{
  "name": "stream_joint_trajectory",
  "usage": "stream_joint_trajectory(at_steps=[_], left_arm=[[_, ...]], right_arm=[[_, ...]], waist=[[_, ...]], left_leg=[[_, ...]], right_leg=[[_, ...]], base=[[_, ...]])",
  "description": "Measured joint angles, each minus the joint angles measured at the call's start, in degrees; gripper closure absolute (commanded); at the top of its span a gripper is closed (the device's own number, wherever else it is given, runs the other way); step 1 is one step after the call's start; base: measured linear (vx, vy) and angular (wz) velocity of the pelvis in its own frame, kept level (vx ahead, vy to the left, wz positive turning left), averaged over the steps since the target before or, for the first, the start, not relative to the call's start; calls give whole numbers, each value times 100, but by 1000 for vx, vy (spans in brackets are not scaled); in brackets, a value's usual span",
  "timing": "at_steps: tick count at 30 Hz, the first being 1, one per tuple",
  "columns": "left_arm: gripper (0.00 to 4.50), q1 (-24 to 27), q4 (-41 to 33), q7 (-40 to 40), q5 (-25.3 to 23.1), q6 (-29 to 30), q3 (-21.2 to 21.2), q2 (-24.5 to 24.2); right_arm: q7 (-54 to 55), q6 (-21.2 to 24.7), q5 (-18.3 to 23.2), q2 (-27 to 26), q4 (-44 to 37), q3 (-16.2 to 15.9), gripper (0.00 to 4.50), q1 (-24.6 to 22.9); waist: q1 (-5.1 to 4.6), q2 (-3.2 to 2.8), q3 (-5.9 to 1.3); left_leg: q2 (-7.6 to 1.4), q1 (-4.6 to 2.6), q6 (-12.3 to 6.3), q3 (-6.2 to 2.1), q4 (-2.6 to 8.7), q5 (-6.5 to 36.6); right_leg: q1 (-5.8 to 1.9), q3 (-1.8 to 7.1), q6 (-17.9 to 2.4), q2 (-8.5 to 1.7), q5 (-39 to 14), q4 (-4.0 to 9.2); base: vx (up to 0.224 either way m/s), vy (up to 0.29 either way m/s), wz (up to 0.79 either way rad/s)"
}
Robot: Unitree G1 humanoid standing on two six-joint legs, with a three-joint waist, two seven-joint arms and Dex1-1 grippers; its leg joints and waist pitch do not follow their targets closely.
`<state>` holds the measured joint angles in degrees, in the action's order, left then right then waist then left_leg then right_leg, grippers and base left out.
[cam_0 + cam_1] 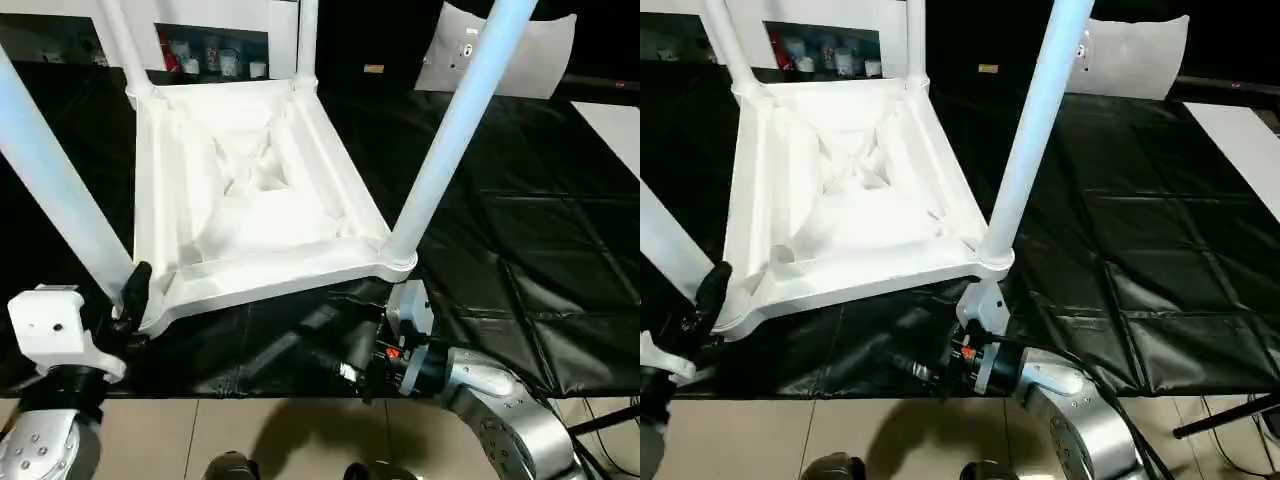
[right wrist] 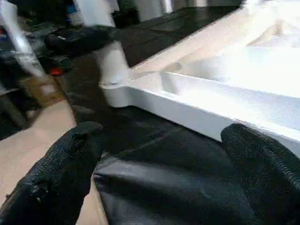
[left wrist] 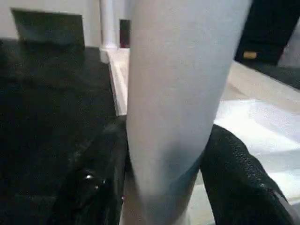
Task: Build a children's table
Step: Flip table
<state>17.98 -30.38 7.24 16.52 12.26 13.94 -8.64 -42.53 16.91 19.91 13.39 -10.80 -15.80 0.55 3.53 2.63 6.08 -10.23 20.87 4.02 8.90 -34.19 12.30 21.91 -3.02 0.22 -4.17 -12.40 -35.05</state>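
The white children's table (image 1: pixel 250 190) lies upside down on a black sheet (image 1: pixel 520 230), ribbed underside up, with legs standing in its corner sockets. My left gripper (image 1: pixel 125 300) is at the near-left corner. In the left wrist view its black fingers (image 3: pixel 236 180) press both sides of the near-left leg (image 3: pixel 178 93), close to the socket. The near-right leg (image 1: pixel 450 130) rises from the near-right socket (image 1: pixel 395 255). My right gripper (image 2: pixel 164 133) stands wide open just in front of the table's near edge (image 2: pixel 201 110), holding nothing.
The black sheet ends at a tan floor (image 1: pixel 250 430) close to me. A shelf with small items (image 1: pixel 210 55) stands behind the table. A white board (image 1: pixel 530 50) leans at the back right, and a black stand leg (image 1: pixel 605 420) is at the lower right.
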Motion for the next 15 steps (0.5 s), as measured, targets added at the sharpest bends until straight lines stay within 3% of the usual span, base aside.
stream_joint_trajectory(at_steps=[5, 8, 15], left_arm=[[252, -133, -123, -196, 486, 468, 156, 270], [252, -210, -188, -268, 906, 826, 202, 340], [252, 229, -622, 132, 1664, 1301, 47, 281]], right_arm=[[628, 334, 171, -513, 267, 423, 0, 115], [656, 423, 312, -548, 280, 449, 0, 215], [742, 548, 345, -582, 280, 481, 0, 214]], waist=[[-19, -44, -10], [-11, -107, -37], [1, -100, -56]], left_leg=[[2, -4, 12, 0, 0, -10], [5, -1, 5, 2, 0, -17], [7, 10, -8, 7, 1, -9]], right_leg=[[6, 5, -5, 0, 5, -14], [8, 6, -1, -3, 5, -15], [8, 7, 13, -6, -4, 0]], base=[[0, 0, 0], [0, 0, 0], [0, 0, 0]])
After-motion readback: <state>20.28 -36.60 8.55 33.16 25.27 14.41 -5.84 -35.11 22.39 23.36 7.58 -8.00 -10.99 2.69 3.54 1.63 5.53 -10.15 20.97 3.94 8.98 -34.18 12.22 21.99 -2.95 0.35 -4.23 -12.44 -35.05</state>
